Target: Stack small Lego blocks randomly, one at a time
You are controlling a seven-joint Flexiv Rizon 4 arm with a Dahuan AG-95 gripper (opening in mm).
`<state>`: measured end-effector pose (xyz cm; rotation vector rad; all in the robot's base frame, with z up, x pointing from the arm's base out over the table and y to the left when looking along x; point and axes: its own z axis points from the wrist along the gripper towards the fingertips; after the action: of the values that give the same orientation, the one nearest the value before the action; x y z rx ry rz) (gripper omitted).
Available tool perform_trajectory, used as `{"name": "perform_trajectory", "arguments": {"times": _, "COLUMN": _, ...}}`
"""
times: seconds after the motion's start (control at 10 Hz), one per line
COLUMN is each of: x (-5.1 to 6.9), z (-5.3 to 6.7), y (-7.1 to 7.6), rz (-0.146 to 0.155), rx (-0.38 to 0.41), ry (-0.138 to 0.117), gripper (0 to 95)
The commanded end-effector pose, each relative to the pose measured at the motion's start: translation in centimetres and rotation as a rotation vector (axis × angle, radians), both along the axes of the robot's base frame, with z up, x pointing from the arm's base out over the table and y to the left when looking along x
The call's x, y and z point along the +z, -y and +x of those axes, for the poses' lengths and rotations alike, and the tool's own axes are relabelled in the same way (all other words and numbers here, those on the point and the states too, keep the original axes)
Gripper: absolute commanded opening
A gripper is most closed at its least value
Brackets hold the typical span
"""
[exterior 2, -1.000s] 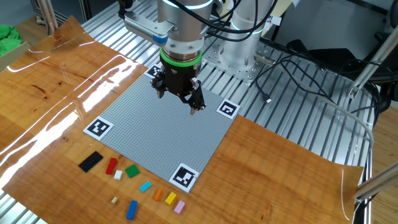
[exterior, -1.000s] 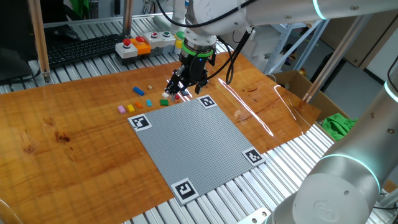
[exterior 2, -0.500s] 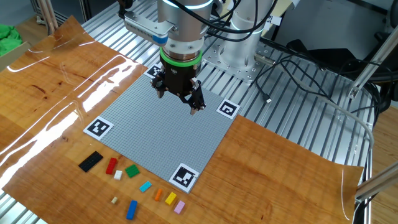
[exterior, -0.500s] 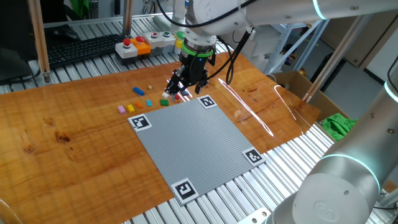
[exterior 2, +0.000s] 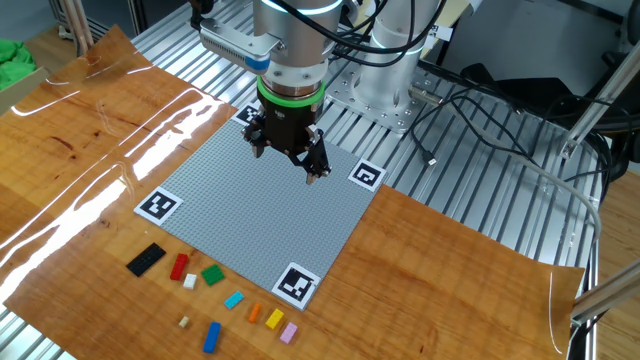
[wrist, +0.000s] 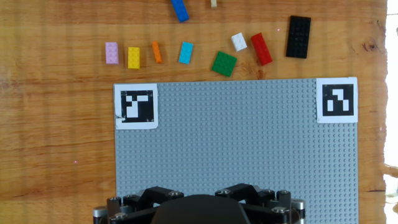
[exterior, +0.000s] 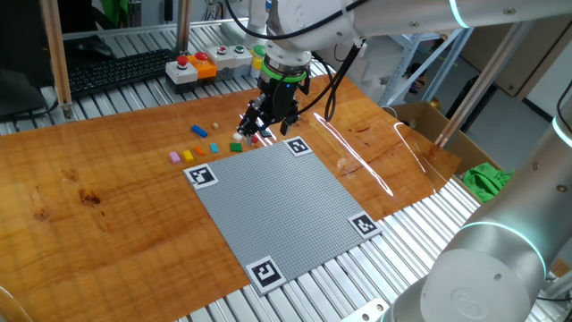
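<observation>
A: Where does the tool (exterior 2: 289, 168) stand?

B: It hangs above the grey baseplate (exterior 2: 250, 210), well clear of its surface. The fingers (exterior 2: 311, 172) point down and nothing is seen between them. They look spread apart, so the tool seems open and empty.

A: And the small Lego blocks?

B: They lie in a loose row on the wooden table (exterior 2: 450, 260), just beside one edge of the baseplate, between two corner markers (wrist: 137, 106). The hand view shows them best: a pink block (wrist: 112, 53), a yellow block (wrist: 134, 57), an orange block (wrist: 157, 52), a light blue block (wrist: 186, 52), a green block (wrist: 224, 63), a white block (wrist: 239, 42), a red block (wrist: 261, 49) and a black plate (wrist: 298, 37). A dark blue block (wrist: 180, 9) lies a little apart.

A: Why are they spread like this?

B: Probably so that the tool can take each one alone, without touching its neighbour.

A: Is anything stacked?

B: Not yet. The baseplate is bare, so the task seems at its beginning.
</observation>
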<state>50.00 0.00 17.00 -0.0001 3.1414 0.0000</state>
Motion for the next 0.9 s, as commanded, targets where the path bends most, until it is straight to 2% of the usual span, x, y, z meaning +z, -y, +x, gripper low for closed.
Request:
{"name": "perform_trajectory", "arguments": {"times": 0.1, "x": -0.02, "z": 0.01, "y": -0.01, "rz": 0.018, "rx": 0.001, "ry": -0.013, "gripper": 0.0}}
{"name": "perform_trajectory", "arguments": {"times": 0.9, "x": -0.41, "z": -0.14, "y": -0.16, "rz": 0.022, "rx": 0.008, "ry": -0.009, "gripper": 0.0}}
